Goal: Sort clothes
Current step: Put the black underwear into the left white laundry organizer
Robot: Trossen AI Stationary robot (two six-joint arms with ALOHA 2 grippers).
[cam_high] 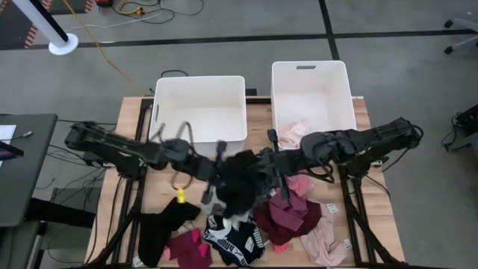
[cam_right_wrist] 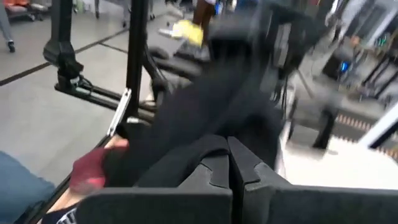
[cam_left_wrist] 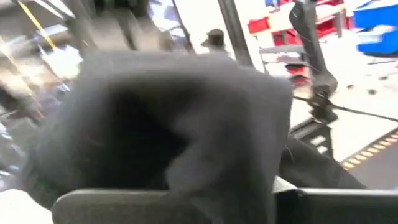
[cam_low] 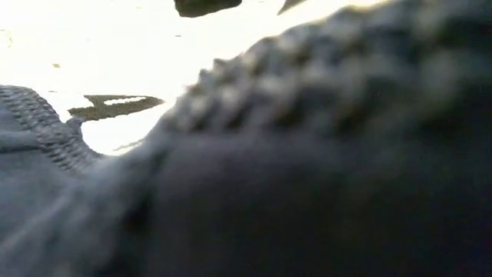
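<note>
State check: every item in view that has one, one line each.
left gripper: shut on black garment
right gripper: shut on black garment
black garment: held between both grippers, above the pile
left bin: no clothes seen inside
right bin: pink garment inside

Robotics lab, floor cables [cam_high: 142,13], taped concrete floor [cam_high: 388,45]

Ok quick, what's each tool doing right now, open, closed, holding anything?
Left tool: closed on the black soft fabric garment lifted over the table's middle.
Right tool: closed on the same black garment, from the other side.
</note>
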